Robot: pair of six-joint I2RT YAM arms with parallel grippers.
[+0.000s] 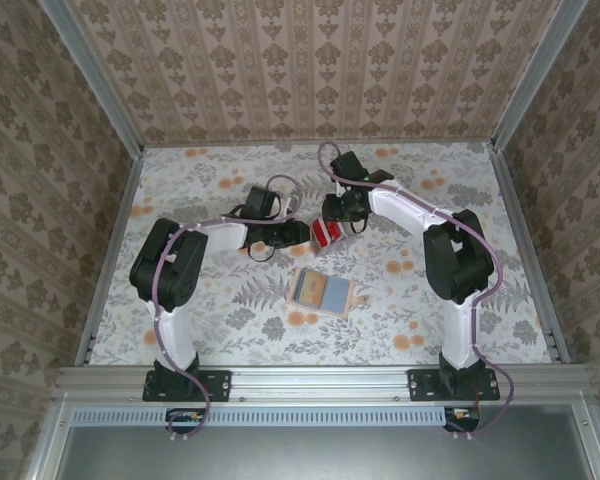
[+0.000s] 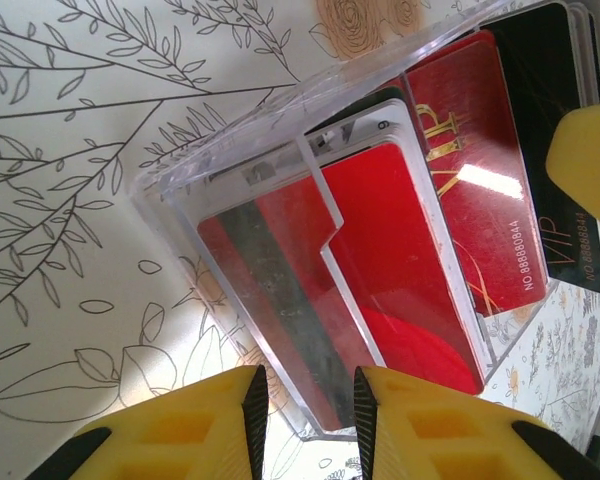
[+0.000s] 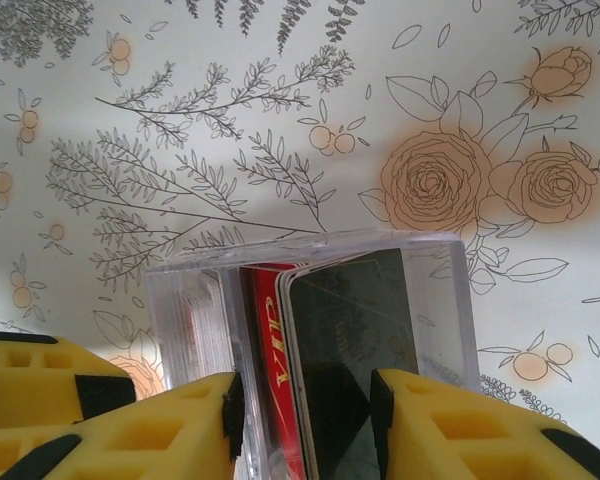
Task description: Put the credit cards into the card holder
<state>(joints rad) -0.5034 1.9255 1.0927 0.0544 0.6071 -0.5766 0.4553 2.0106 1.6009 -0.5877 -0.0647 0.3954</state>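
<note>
Right pincer (image 3: 305, 410) straddled the cards (image 3: 325, 340), which stood on edge in a clear case (image 3: 435, 300). Its fingers were narrowly parted but not yet pressed to the faces of the stack. Left pincer (image 2: 308, 405) was partly open about the case's lower rim, though I cannot tell if it truly pinched. In the top view both sat together at mid-frame on the counter (image 1: 210, 180). Just below them, toward the arm bases, the holder (image 1: 320, 290) lay open, long axis left-right with a slight tilt, about equally near either arm.
</note>
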